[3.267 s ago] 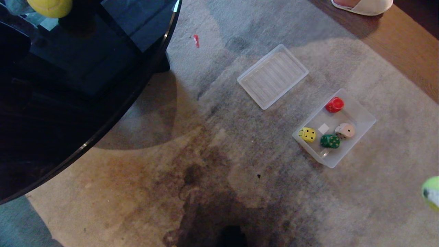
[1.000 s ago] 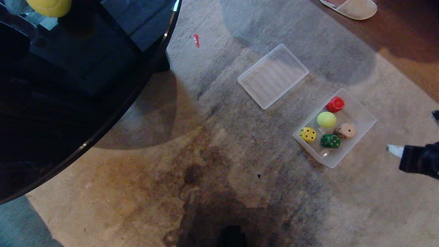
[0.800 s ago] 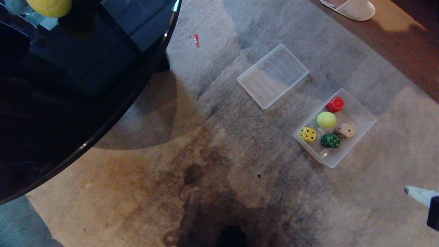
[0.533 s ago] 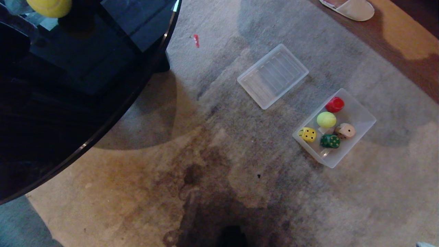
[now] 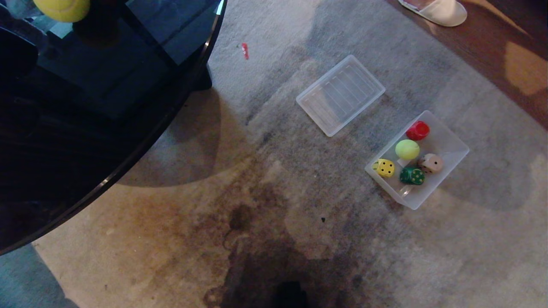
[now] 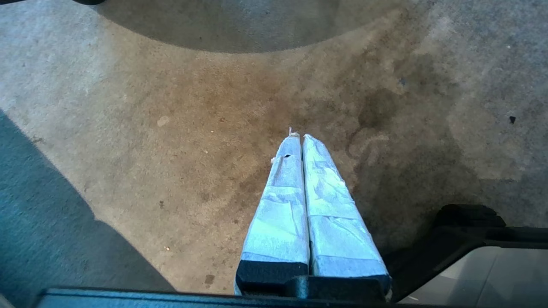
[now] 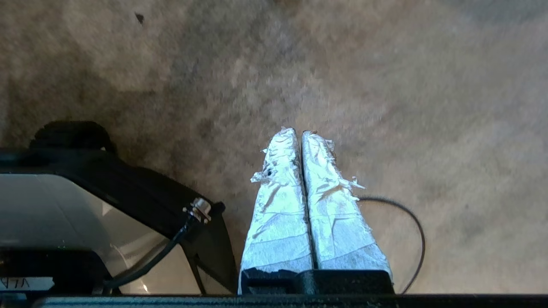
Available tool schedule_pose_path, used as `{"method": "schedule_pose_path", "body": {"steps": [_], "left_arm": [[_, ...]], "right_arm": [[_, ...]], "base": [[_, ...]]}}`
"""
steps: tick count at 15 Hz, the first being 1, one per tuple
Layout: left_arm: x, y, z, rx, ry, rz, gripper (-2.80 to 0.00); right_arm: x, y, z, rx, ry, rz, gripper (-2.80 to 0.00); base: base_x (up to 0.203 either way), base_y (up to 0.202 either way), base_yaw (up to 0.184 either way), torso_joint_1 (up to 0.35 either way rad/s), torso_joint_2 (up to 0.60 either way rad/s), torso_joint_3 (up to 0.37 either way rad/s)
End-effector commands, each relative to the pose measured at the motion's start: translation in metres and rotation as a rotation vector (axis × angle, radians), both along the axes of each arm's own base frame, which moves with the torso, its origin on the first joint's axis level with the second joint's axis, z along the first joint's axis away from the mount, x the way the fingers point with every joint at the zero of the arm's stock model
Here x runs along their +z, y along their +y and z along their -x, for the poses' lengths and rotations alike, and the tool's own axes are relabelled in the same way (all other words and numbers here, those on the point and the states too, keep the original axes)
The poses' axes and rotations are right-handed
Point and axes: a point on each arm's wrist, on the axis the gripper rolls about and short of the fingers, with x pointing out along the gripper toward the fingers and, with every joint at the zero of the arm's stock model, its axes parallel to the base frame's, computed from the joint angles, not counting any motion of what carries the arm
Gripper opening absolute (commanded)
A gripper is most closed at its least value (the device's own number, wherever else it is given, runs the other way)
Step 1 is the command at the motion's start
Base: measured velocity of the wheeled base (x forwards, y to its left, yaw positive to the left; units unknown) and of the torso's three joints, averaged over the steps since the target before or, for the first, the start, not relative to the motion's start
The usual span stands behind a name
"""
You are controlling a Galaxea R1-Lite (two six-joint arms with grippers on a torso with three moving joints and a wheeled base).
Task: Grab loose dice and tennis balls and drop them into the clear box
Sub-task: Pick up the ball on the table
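Observation:
The clear box (image 5: 454,145) sits on the carpet at the right of the head view. Inside it lie a red die (image 5: 418,130), a yellow die (image 5: 384,167), a dark green die (image 5: 412,176), a beige die (image 5: 430,163) and a yellow-green tennis ball (image 5: 407,149). A second tennis ball (image 5: 62,8) rests on the dark glass table at the top left corner. Neither arm shows in the head view. My left gripper (image 6: 298,136) is shut and empty over bare carpet. My right gripper (image 7: 298,131) is shut and empty over bare carpet too.
A flat ribbed translucent lid (image 5: 340,95) lies on the carpet behind and left of the box. The dark glass table (image 5: 85,107) fills the left. A person's slippered foot (image 5: 434,9) stands at the top right on wooden floor. A small red scrap (image 5: 244,50) lies near the table.
The right arm has drawn back out of the head view past the lower right edge. The tennis ball now lies in the box, where earlier there were only dice. A shadow drifts over the carpet.

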Motion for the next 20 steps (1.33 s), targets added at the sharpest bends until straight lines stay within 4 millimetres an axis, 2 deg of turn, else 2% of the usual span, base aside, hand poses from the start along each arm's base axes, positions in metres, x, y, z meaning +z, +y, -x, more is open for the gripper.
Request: {"method": "schedule_pose_path", "body": {"steps": [1, 4, 7, 20], "left_arm": [[0.000, 0.000, 0.000, 0.000, 0.000, 0.000, -2.80], [0.000, 0.000, 0.000, 0.000, 0.000, 0.000, -2.80], [0.000, 0.000, 0.000, 0.000, 0.000, 0.000, -2.80], [0.000, 0.000, 0.000, 0.000, 0.000, 0.000, -2.80]], "right_arm": [[-0.002, 0.000, 0.004, 0.030, -0.033, 0.001, -2.80], [-0.002, 0.000, 0.009, 0.087, -0.101, 0.000, -2.80], [-0.005, 0.000, 0.023, 0.070, -0.278, 0.001, -2.80], [-0.005, 0.000, 0.022, 0.058, -0.274, -0.013, -2.80]], "base": [[0.000, 0.000, 0.000, 0.000, 0.00, 0.000], [0.000, 0.000, 0.000, 0.000, 0.00, 0.000], [0.000, 0.000, 0.000, 0.000, 0.00, 0.000], [0.000, 0.000, 0.000, 0.000, 0.00, 0.000]]}}
